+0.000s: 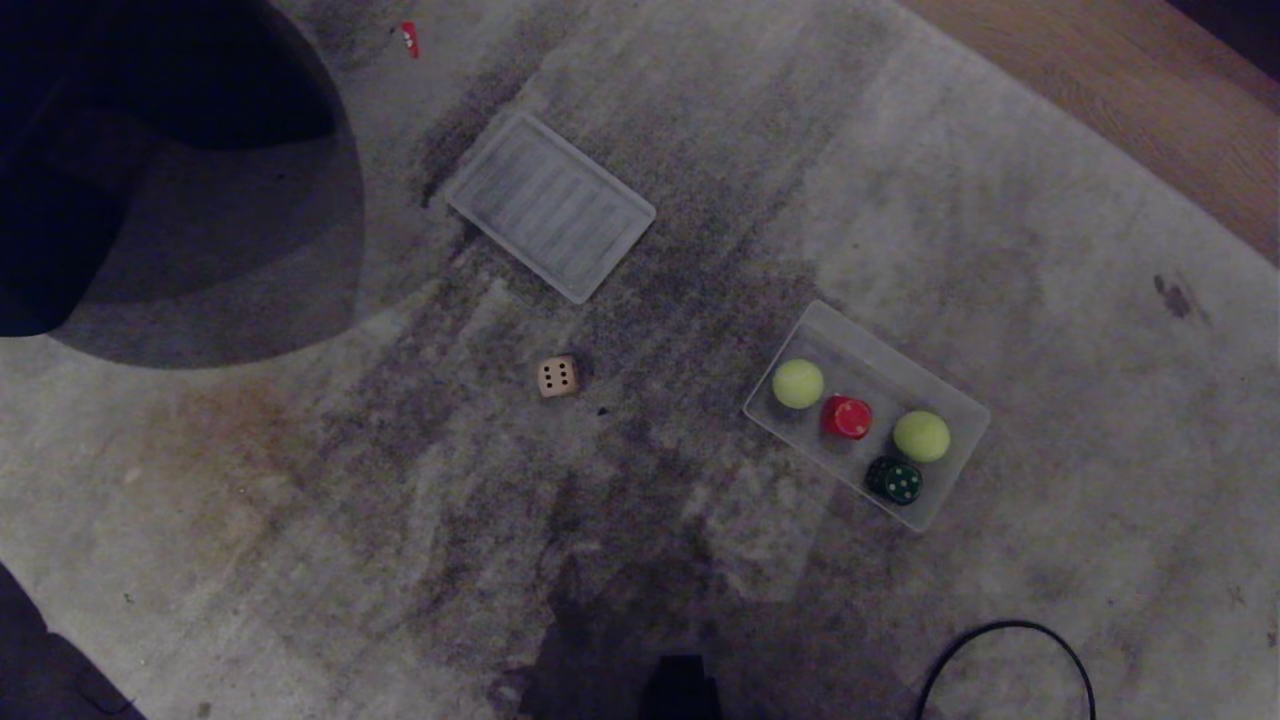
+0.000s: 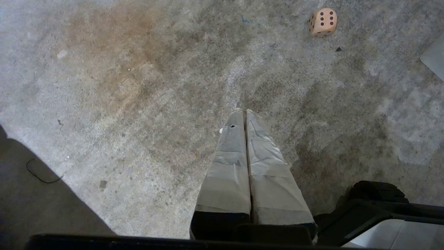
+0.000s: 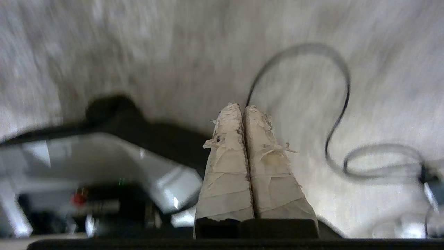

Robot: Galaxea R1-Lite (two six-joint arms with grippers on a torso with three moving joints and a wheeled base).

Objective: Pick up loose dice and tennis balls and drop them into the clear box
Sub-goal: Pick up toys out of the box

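The clear box (image 1: 955,400), a shallow translucent tub, is set askew at the right of centre in the head view. Two yellow-green tennis balls (image 1: 798,383) (image 1: 921,436), a red die (image 1: 847,417) and a dark green die (image 1: 894,480) are held inside it. A tan die (image 1: 558,377) is left on the carpet near centre, well apart from the box, six pips shown.

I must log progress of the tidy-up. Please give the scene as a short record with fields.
in clear box: two tennis balls, red die, dark green die
loose on carpet: tan die
lid: flat on carpet, apart from box
left gripper: shut, empty, above carpet
right gripper: shut, empty
yellow die: not visible
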